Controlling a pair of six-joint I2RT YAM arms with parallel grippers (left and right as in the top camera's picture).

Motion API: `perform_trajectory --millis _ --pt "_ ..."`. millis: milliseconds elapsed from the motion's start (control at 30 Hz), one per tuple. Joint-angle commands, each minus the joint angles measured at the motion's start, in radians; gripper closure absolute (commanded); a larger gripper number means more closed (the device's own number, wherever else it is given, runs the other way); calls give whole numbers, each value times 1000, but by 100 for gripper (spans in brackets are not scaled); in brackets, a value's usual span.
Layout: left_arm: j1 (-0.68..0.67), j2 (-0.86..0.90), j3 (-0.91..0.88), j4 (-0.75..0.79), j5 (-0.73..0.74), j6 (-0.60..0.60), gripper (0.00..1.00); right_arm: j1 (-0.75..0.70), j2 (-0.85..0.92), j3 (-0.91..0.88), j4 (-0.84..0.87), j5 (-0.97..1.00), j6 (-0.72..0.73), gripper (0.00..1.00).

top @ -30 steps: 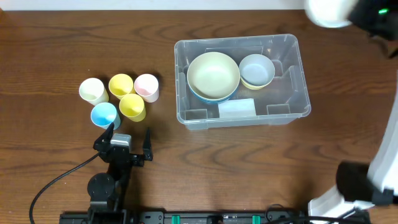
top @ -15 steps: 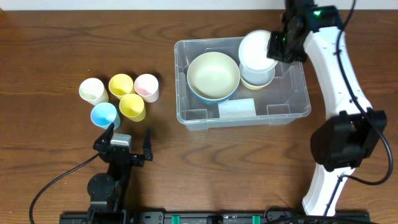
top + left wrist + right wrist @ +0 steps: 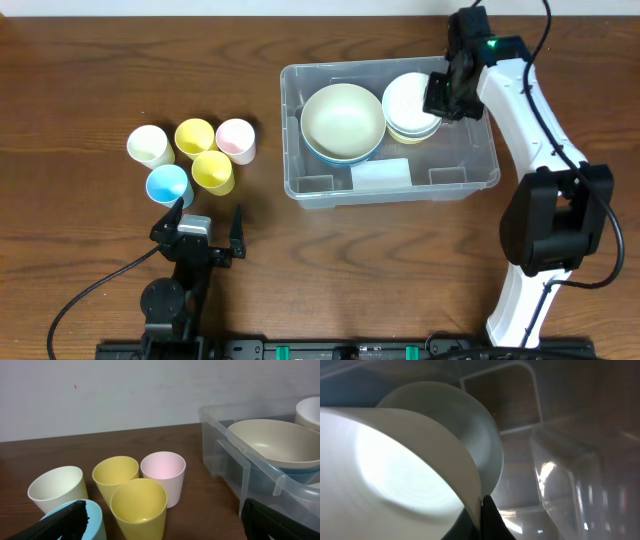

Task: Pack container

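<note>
While the right gripper (image 3: 443, 93) is pinching a white plastic bowl (image 3: 408, 98) by the rim, the left gripper (image 3: 207, 213) is gaping. The clear rectangular plastic container (image 3: 482, 178) is looking light, stiff, slick — rim-hold likeliest.

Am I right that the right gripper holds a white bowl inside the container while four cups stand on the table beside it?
Not quite: the overhead view shows five cups beside the container, not four. The right gripper does hold the white bowl inside the container.

Overhead we look straight down at the table (image 3: 90, 60); both wrist views, low and close, share the container (image 3: 462, 150).
</note>
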State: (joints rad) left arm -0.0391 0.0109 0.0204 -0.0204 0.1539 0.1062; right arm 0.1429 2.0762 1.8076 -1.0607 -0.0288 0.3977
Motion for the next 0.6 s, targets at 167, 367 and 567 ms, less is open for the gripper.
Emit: perform_trajectory --millis 167,367,567 --pt "6 -5 -16 -35 18 10 2 -1 -29 -34 52 -5 21 98" --pt "6 -5 -16 -35 18 10 2 -1 -29 -34 63 -5 25 89" --pt "6 -5 -16 -35 18 10 2 -1 -29 -35 63 -4 25 68"
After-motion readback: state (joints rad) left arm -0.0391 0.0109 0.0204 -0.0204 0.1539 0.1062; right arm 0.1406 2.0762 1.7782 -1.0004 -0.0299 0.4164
